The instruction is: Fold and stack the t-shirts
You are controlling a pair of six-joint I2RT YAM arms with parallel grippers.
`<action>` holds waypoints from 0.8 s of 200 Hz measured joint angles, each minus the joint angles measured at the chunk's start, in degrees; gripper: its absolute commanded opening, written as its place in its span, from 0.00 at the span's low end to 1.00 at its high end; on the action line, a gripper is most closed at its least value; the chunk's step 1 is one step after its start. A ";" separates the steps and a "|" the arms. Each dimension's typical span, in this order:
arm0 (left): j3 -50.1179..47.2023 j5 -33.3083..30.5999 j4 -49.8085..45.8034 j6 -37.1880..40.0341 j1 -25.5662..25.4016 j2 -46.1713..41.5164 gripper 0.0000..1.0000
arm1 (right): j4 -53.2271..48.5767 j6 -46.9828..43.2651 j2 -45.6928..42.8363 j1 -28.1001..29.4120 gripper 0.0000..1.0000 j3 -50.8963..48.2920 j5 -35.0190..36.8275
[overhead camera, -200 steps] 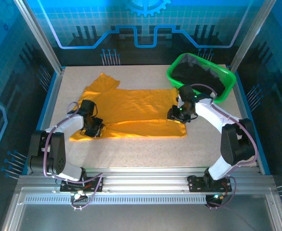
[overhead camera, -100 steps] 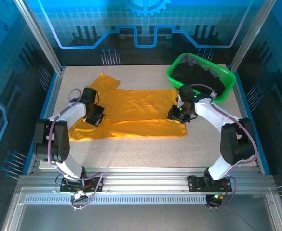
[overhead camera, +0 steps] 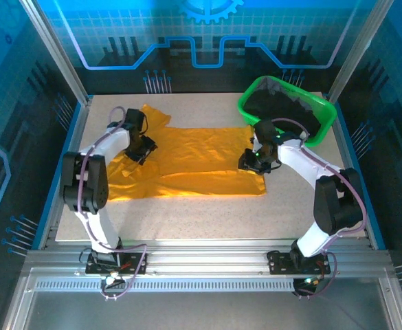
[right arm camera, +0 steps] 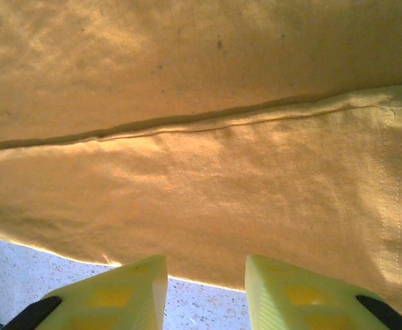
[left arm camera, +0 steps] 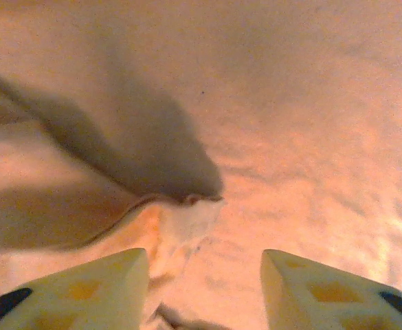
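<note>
Jaws parted, empty; left arm [overhead camera: 108,143] extended, right arm [overhead camera: 304,163] bent, over orange t-shirt [overhead camera: 201,155].

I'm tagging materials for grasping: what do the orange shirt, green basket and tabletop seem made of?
Orange-yellow t-shirt: soft matte fabric, probably cotton knit; wrinkles, stitched hem.
Green basket: rigid plastic, likely; bright, smooth rim.
Table: hard, matte, speckled, perhaps laminate.

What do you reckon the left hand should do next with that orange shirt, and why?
Probably lower the left hand slightly and close it on the small raised wrinkle in the orange t-shirt. Its fingers stand apart just above the cloth with nothing between them. The shirt's near edge is already folded over, but the sleeve on the far side is not yet folded in.
</note>
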 measured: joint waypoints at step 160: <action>-16.11 -2.73 18.29 -23.69 7.56 -5.14 0.68 | 0.24 -0.02 4.24 1.25 0.36 3.63 -1.46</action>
